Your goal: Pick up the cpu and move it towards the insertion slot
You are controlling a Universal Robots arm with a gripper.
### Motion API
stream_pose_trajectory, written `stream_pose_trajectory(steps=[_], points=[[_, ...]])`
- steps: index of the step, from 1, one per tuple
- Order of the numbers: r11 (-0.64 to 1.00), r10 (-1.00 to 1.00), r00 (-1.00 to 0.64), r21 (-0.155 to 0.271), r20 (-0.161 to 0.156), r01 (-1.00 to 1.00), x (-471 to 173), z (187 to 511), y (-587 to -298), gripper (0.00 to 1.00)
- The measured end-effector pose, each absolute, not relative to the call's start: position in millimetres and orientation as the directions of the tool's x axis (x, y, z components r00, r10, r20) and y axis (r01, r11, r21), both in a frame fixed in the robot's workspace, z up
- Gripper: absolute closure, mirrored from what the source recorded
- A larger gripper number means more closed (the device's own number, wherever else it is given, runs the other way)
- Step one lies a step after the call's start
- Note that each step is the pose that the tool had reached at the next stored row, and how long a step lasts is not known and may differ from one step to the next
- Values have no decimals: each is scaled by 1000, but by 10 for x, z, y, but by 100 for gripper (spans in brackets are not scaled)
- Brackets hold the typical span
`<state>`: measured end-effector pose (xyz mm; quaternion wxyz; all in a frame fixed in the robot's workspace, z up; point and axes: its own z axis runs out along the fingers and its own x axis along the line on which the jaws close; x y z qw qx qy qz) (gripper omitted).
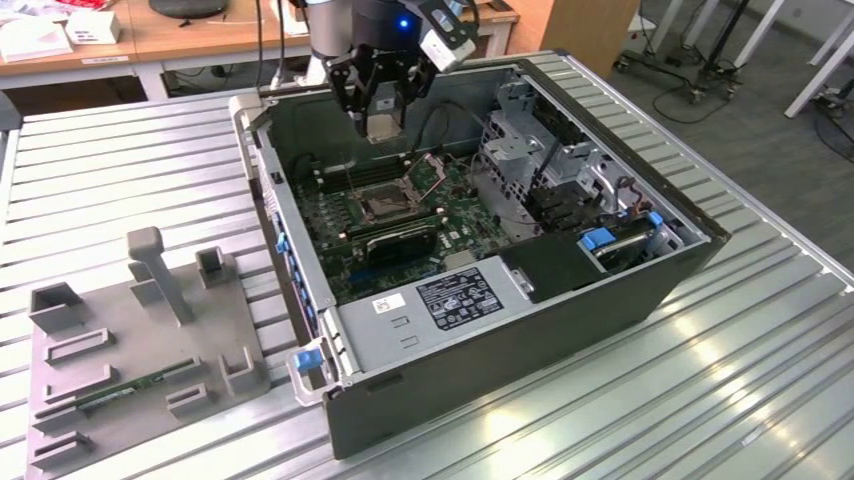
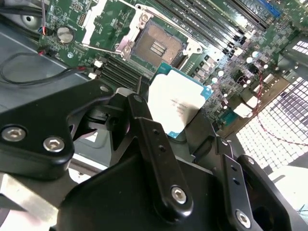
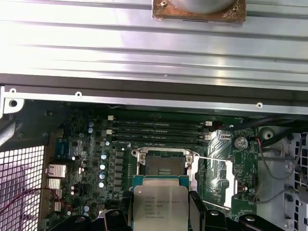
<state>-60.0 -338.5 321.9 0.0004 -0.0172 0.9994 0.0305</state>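
Gripper (image 1: 383, 118) hangs above the open computer case (image 1: 641, 290), over the far part of the motherboard (image 1: 354, 240), with the cpu (image 1: 384, 124) clamped between its fingers. In the second wrist view the black fingers (image 2: 144, 130) are closed onto opposite edges of the cpu (image 2: 177, 102); its silvery top faces the camera and its teal rim shows at the corners. The first wrist view confirms the hold: the cpu (image 3: 160, 207) sits square between the two finger pads (image 3: 198, 207), clear of the board below.

Pick-up is judged complete; the step in hand is the carry toward the insertion slot (image 1: 380, 203). In the exterior view the slot lies on the board, nearer the camera than the gripper and below it. In both wrist views the slot (image 3: 163, 166) shows as a dark square in a silver frame with its retaining bracket swung open, unobstructed. In the first wrist view the chip's edge overlaps the slot frame's edge, which suggests the chip is close to being over it but not centred.

Judgement on what the approach requires: a short lateral correction to centre the chip over the frame, edges kept parallel to the frame's sides, and the chip held level. The long memory slots (image 3: 159, 130) lie just beyond the frame and are no target.
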Motion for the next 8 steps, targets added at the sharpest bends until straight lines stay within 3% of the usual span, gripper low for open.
stream_pose_trajectory(steps=[8], points=[[998, -34, -999, 61, -2, -34, -564, 3193, -3345, 45]])
